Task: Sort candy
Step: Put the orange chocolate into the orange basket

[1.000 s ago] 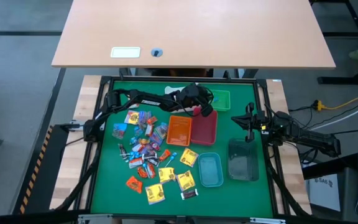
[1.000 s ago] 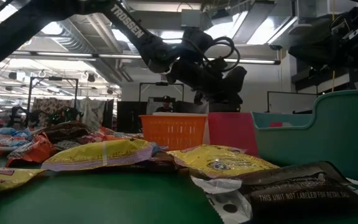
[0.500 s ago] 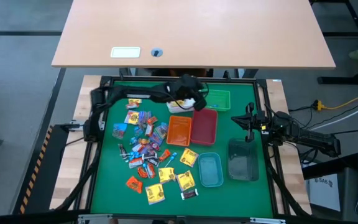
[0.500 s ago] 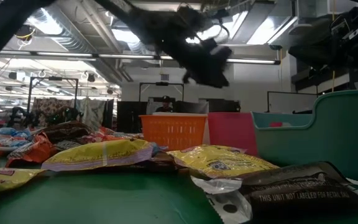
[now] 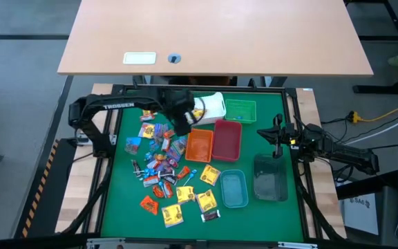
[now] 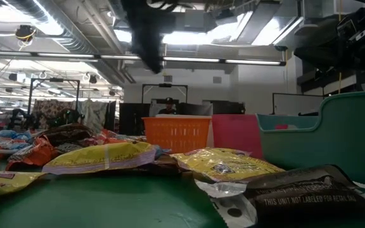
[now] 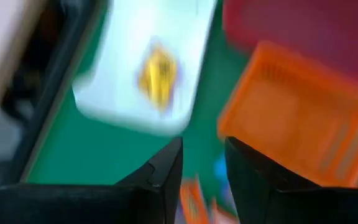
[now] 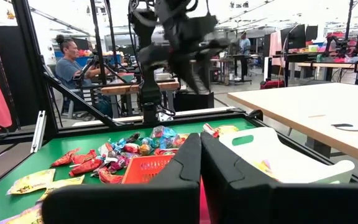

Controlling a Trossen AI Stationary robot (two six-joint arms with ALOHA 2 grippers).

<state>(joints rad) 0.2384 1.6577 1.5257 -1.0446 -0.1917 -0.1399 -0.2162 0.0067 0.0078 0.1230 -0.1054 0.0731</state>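
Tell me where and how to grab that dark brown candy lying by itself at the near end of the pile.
Probably from straight above, fingers across its narrow middle. The dark brown candy lies flat on the green mat, long and thin, with bare mat on its outer side; a yellow packet sits close beside it, so keep the fingers off that side. In the low view its crinkled wrapper ends look flimsy, so avoid them.

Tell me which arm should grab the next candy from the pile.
Left. The left gripper hangs open right over the candy pile, holding nothing. The right gripper sits shut at the mat's far right, beyond the bins.
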